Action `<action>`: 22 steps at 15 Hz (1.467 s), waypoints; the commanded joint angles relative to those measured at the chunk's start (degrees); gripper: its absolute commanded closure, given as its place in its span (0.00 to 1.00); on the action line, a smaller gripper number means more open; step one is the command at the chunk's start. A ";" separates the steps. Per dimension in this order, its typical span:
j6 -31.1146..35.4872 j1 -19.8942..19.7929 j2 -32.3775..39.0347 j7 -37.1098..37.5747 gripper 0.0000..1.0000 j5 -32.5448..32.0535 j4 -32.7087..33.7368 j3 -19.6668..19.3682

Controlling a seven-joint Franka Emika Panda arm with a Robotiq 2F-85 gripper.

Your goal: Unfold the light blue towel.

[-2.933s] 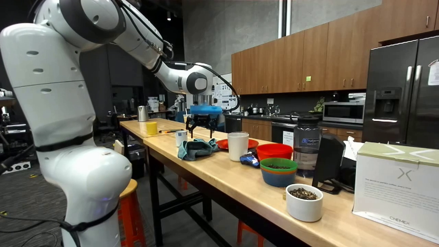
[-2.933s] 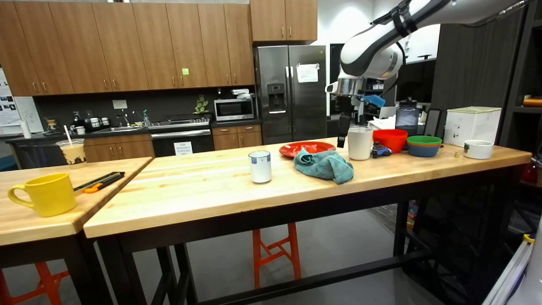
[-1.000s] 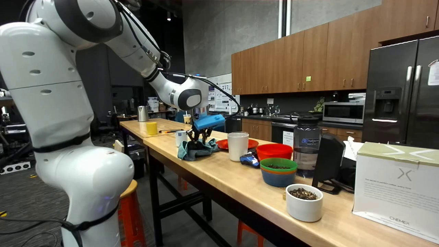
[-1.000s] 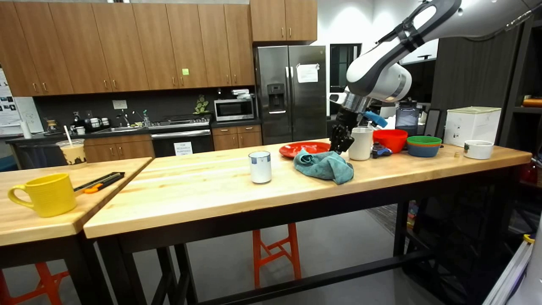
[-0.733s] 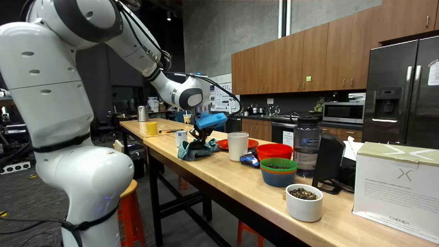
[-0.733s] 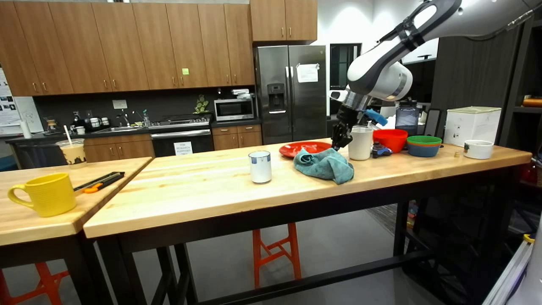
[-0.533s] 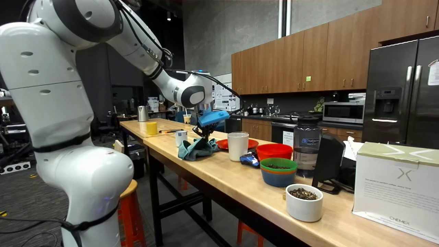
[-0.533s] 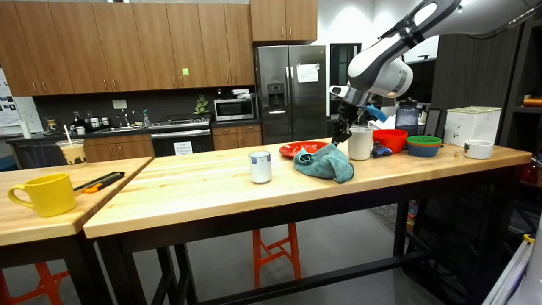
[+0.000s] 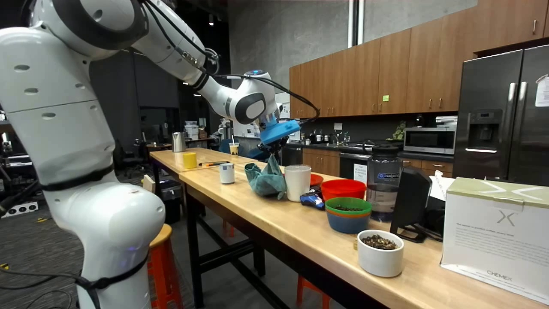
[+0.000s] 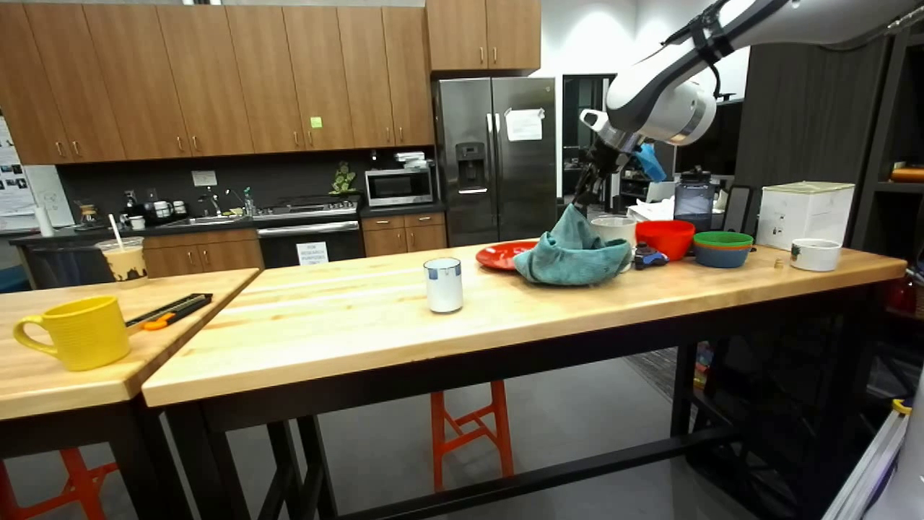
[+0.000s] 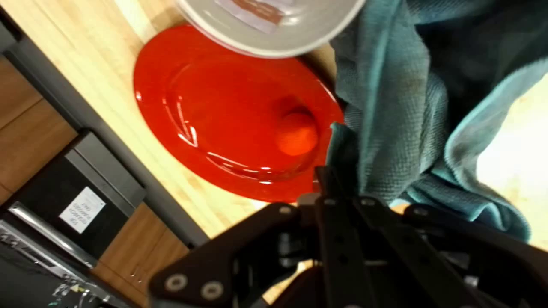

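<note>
In an exterior view, a smooth white cup [image 10: 444, 289] stands front-left of the glossy red plate [image 10: 498, 258] on the wooden surface [image 10: 339, 310]. Front-right of the plate, the nubbly teal towel [image 10: 574, 261] bunches below a pointed peak; the arm [image 10: 675, 112] slopes down above it, claw [image 10: 580, 197] pinching that peak.

Towel [image 10: 574, 261]: teal, paler along the edges, fine woven pattern in the wrist view; its shadowed fold reads near black, true shade hard to tell. Gripper [image 10: 580, 198]: black. Arm [image 9: 64, 141]: white, dark grey bands. Wrist block [image 9: 281, 131]: bright blue. Plate [image 11: 209, 98]: red; round item [image 11: 296, 136] on it: orange-red. Short cup [image 10: 444, 289]: white, blue squares near the rim. Mug [image 10: 90, 334]: yellow. Bowl [image 9: 343, 190]: red. Stacked bowls [image 9: 348, 220]: green, orange, blue. Carton [image 9: 493, 240]: white, pale olive top, grey lettering. Tabletop [image 10: 325, 321]: pale wood, streaked grain. Cabinets [image 10: 216, 79]: brown wood.
</note>
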 commanded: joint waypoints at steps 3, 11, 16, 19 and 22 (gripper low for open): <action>5.92 -3.69 -4.31 9.12 1.00 -8.13 -0.74 -1.61; 12.45 -6.44 -3.01 24.31 1.00 -20.89 2.03 -1.25; 11.90 -7.19 -0.98 31.88 1.00 -27.36 3.26 -0.67; 11.19 -7.95 1.70 35.59 1.00 -31.18 3.42 -0.67; 9.51 -8.52 5.08 38.70 1.00 -34.58 3.65 -0.77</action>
